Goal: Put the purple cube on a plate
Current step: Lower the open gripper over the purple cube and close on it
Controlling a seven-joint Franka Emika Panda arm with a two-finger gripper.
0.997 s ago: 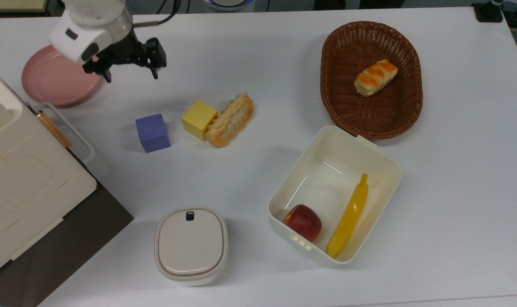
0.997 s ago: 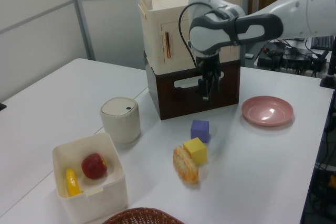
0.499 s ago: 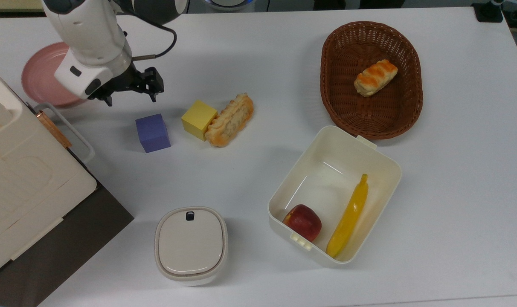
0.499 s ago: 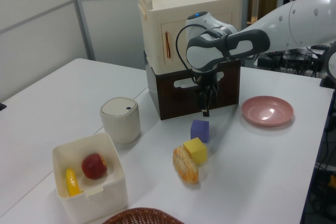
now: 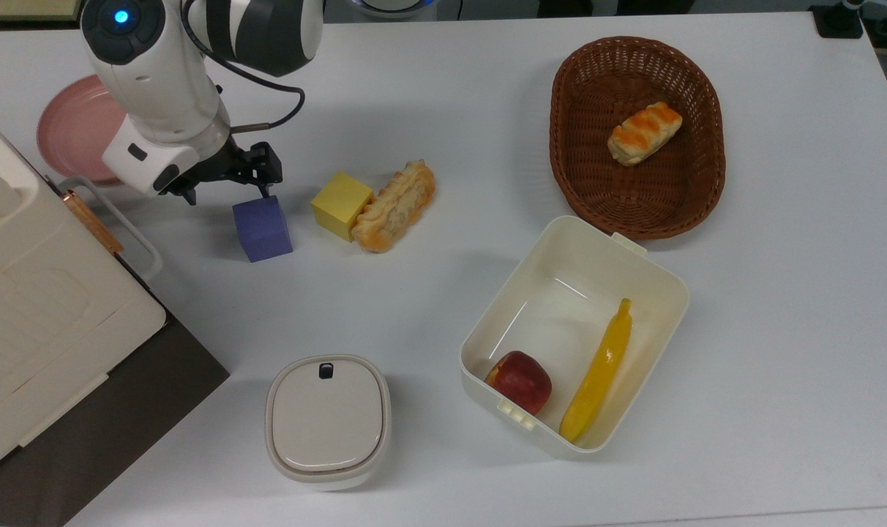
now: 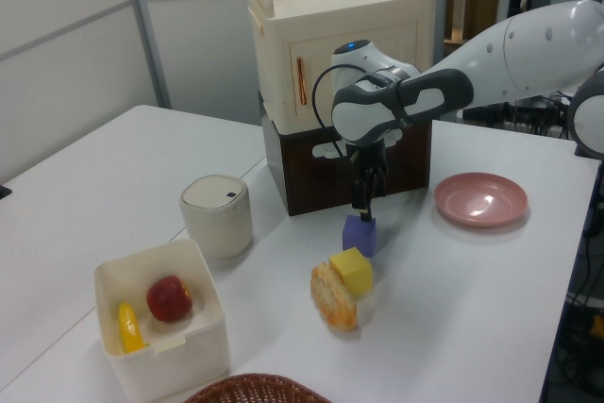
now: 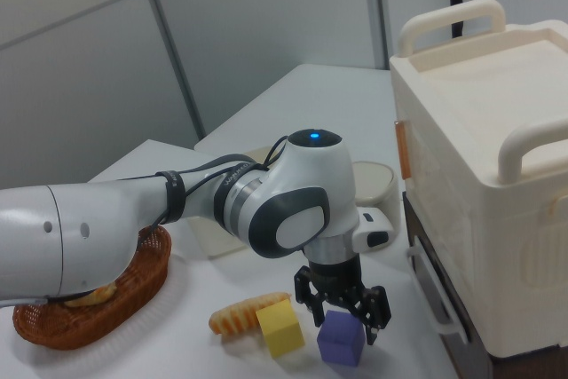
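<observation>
Mia: Jaws (image 7: 344, 321) are open wide and hold nothing. They hang right over the purple cube (image 5: 262, 228), one finger on each side of its top.

Tom: Where is the cube?

Mia: It sits on the white surface (image 5: 443, 132), just beside the yellow cube (image 5: 341, 205). The two are apart, not touching.

Tom: How should the arm do this part well?

Mia: I think it should go straight down so the cube sits in the middle of the jaws. Then squeeze on two flat sides. It should not bump the yellow cube.

Tom: And the pink plate (image 5: 70, 128)?

Mia: It is at the top view's left, part hidden by the arm, and nothing is on the part I can see. The cube goes there next.

Tom: Let's count!

Mia: One purple cube, one yellow cube, one plate. Two breads: one (image 5: 394, 206) touches the yellow cube, one (image 5: 644, 132) is in the basket (image 5: 597, 66). One apple (image 5: 519, 380) and one banana (image 5: 597, 373) are in the white box (image 5: 656, 274).
</observation>
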